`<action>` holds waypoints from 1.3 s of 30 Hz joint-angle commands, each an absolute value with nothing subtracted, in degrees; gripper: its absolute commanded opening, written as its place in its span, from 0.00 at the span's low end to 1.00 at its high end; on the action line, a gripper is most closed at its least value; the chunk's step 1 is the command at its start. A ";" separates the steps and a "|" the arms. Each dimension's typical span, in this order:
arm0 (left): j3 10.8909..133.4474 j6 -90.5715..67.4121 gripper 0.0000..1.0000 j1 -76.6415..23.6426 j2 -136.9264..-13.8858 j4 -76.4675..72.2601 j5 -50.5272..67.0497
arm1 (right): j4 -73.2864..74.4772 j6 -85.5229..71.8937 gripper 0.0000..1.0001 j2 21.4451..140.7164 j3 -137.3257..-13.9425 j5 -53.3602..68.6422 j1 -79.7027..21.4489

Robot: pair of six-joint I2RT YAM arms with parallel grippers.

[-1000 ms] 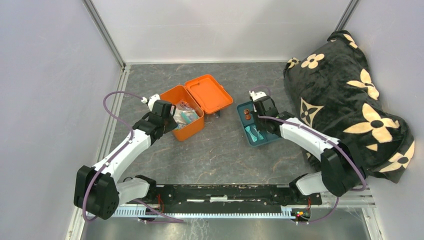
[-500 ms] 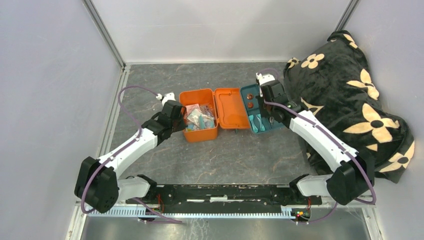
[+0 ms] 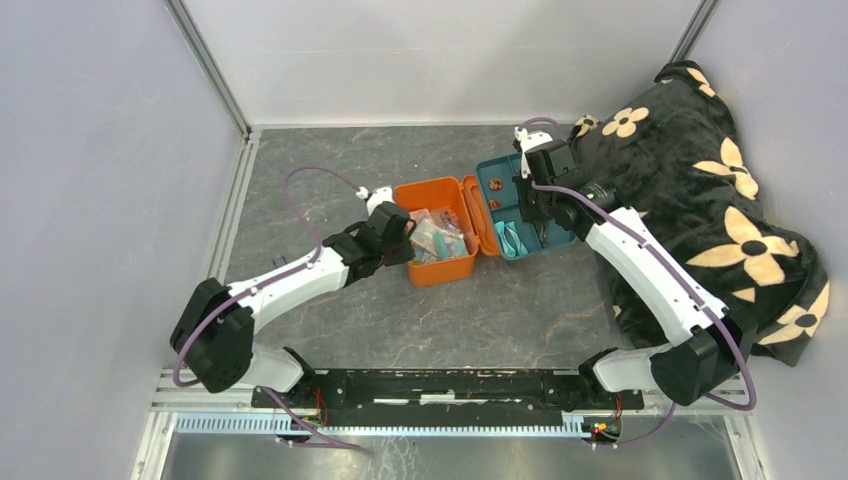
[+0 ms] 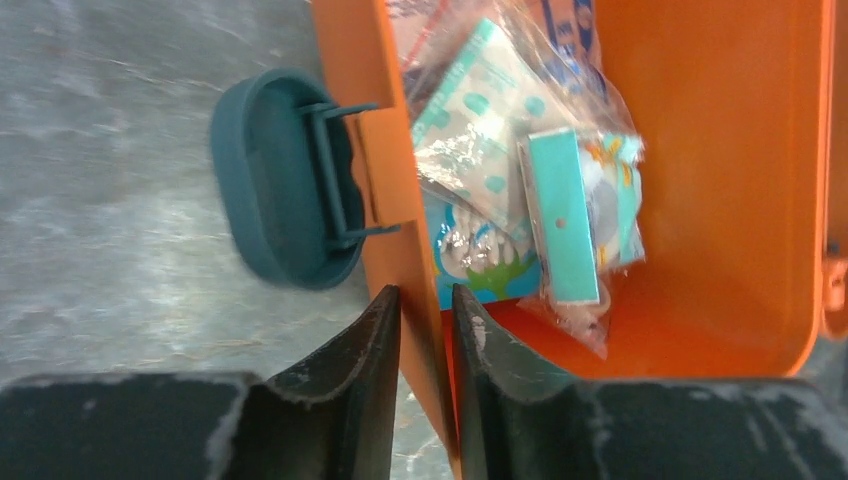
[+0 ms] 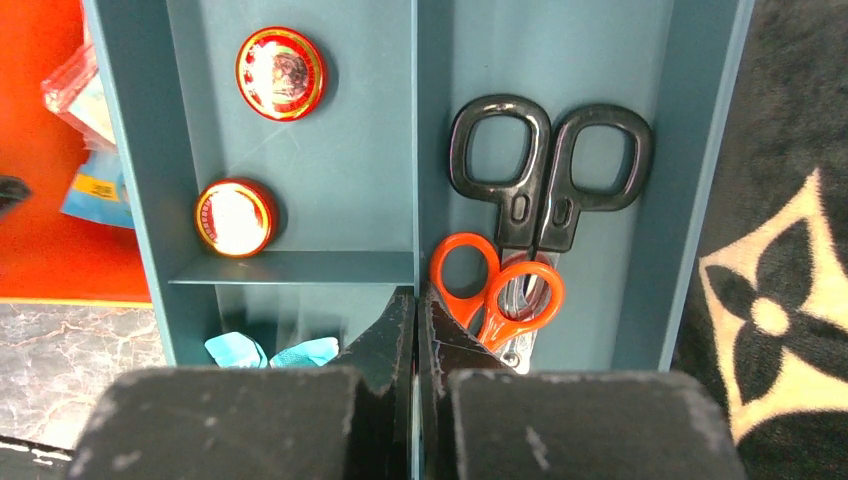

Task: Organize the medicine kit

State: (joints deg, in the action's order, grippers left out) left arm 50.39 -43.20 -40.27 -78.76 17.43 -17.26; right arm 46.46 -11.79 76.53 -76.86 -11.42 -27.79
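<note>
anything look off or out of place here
The teal tray is held up in my right gripper, over the orange box's open lid, with the blanket along its other side. The packets in the box lie in a loose, crooked heap. Nothing looks spilled or broken.

Orange medicine kit, teal tray, black blanket with cream flowers, grey marbled table
</note>
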 commanded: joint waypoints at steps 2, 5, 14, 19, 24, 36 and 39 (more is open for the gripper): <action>54.86 -49.82 0.41 -44.63 -83.03 14.36 -13.65 | 48.68 -13.74 0.00 77.64 -79.89 -10.95 -27.75; 56.49 -50.03 0.50 -46.58 -83.74 13.80 -13.27 | 48.80 -14.06 0.00 78.32 -80.71 -10.51 -27.76; 57.30 -49.00 0.71 -47.55 -76.30 17.83 -17.47 | 49.16 -13.24 0.00 83.14 -85.43 -6.53 -28.32; 56.01 -48.44 0.79 -47.53 -68.52 23.88 -24.82 | 49.74 -12.53 0.00 87.75 -90.60 -6.64 -31.03; 55.29 -48.51 0.87 -47.55 -61.37 30.65 -33.41 | 50.59 -12.74 0.00 93.99 -97.22 -8.23 -35.51; 55.21 -49.96 1.00 -47.55 -51.82 43.94 -46.71 | 49.70 -14.57 0.00 104.46 -103.56 -11.42 -41.22; 54.96 -50.01 1.00 -47.54 -50.39 45.17 -47.96 | 48.07 -15.53 0.00 104.82 -101.98 -11.64 -41.43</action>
